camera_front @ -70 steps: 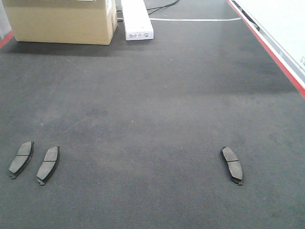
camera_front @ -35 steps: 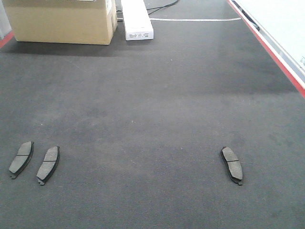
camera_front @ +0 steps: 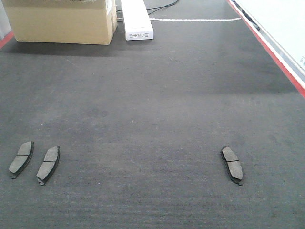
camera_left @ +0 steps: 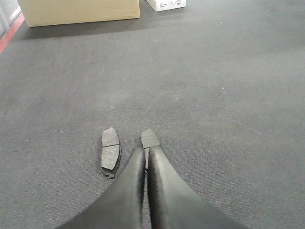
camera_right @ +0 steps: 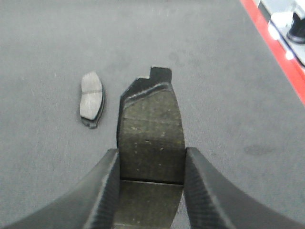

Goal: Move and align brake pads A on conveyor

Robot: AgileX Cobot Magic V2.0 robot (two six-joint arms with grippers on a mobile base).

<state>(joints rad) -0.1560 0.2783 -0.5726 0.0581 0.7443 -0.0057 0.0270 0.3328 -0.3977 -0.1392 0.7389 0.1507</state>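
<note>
On the near left of the dark grey conveyor (camera_front: 152, 95) lie two brake pads side by side, the left pad (camera_front: 21, 158) and its neighbour (camera_front: 48, 164), both flat on the belt, tilted the same way, close but not touching. Seen from the left wrist, the left tool (camera_left: 145, 152) hangs well above that neighbour, its two black fingers (camera_left: 128, 191) pressed together with nothing between them, and its tips cover the near part of that pad. At the far left stands a cardboard box (camera_front: 62, 21), with a long white box (camera_front: 137, 19) just to its right. On the near right of the belt a third pad (camera_front: 232, 164) lies alone, well apart from the pair. The right tool (camera_right: 151, 157) is clamped on a fourth pad (camera_right: 151, 129), held above the belt with the third pad just to its left. A red strip (camera_front: 267, 50) runs along the belt's right edge.
</note>
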